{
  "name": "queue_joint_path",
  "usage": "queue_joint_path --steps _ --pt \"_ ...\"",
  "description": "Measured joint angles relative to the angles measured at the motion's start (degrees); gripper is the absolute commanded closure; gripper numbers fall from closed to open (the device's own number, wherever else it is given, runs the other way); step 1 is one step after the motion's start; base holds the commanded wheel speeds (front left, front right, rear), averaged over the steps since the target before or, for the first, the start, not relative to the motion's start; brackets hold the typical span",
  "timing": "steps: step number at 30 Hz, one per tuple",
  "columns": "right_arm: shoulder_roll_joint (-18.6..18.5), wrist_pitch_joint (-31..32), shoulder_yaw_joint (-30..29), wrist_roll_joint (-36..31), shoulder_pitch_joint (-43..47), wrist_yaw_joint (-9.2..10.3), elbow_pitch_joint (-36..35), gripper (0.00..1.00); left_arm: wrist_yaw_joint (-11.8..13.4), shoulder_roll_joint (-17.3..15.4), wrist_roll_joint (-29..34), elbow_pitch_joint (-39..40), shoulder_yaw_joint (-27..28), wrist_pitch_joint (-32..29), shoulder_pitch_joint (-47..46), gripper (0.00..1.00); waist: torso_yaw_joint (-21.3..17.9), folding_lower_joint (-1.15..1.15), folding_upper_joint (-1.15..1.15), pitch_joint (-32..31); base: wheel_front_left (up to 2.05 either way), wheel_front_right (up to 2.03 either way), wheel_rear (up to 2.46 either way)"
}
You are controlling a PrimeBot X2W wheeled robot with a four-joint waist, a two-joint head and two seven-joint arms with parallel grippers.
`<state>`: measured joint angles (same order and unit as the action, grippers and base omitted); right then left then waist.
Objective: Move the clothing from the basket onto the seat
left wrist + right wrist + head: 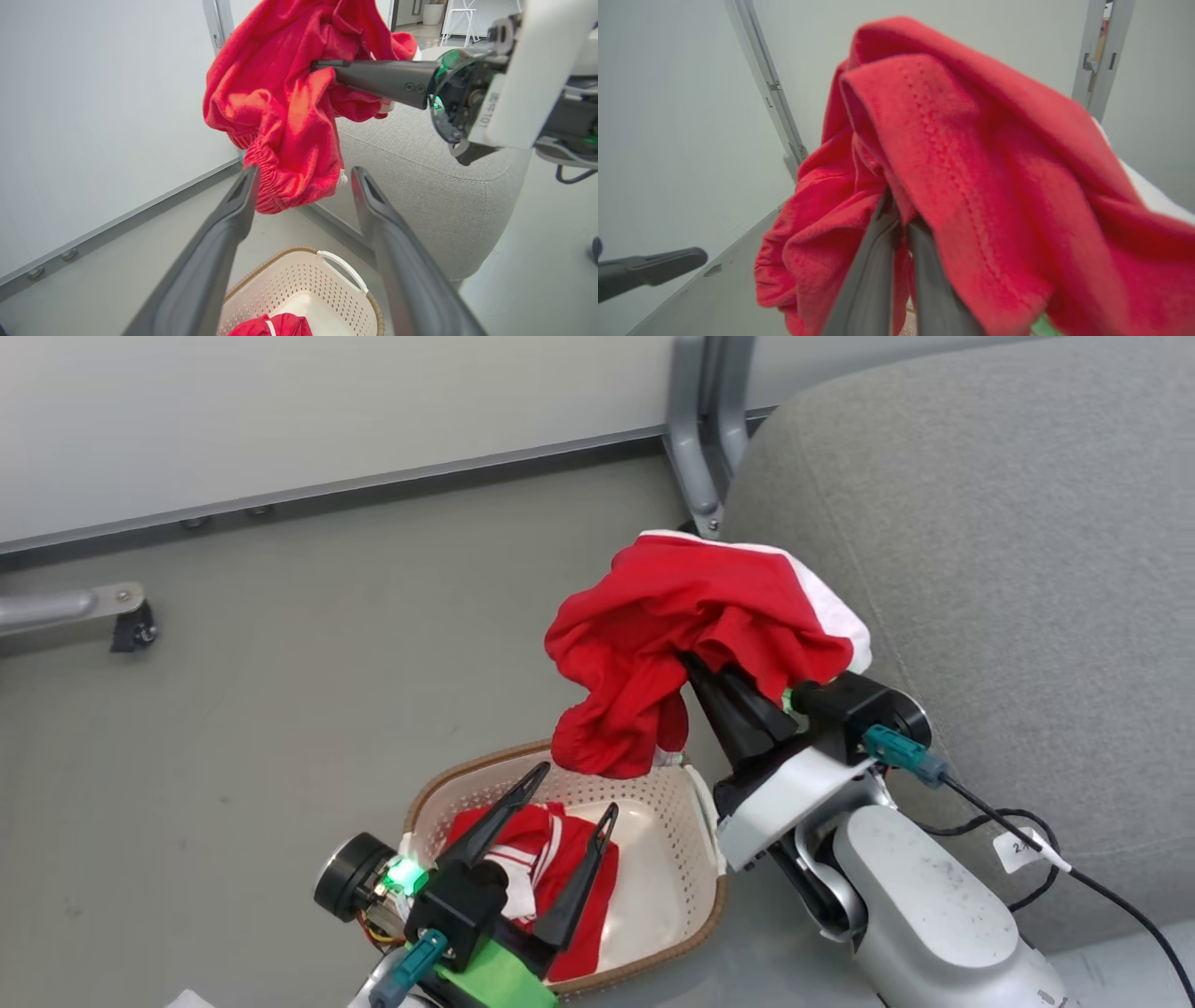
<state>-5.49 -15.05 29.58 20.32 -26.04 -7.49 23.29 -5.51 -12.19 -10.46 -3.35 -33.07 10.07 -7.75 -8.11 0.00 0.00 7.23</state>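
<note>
Left end effector (577, 788) spread wide, empty, over cream-white perforated plastic basket (674, 859). One red-and-white fabric garment (534, 840) lying inside. Right end effector (700, 667) clamped on second red fabric garment (672, 607), held aloft beside large grey woven-fabric seat (1008, 569). Judged: none delivered yet.

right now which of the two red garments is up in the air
The bunched garment clamped in the right gripper, hanging above the basket beside the seat. The other garment lies down inside the basket.
</note>
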Motion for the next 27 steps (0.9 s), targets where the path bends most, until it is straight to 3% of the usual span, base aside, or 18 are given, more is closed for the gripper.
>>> queue_joint_path --steps 15,27 --pt "-0.37 -0.01 -12.55 -2.13 2.32 0.00 -2.02 1.00 -0.69 -1.83 0.92 3.42 -2.80 -3.13 -4.50 0.00 -14.50 0.00 0.00 4.87 0.00 0.00 0.00" --pt "-3.71 -0.01 -30.22 -2.22 -7.67 0.00 -0.46 1.00 -1.48 -4.13 3.80 8.89 -5.28 -6.38 -13.26 0.00 -17.29 0.00 0.00 15.99 0.00 0.00 0.00"
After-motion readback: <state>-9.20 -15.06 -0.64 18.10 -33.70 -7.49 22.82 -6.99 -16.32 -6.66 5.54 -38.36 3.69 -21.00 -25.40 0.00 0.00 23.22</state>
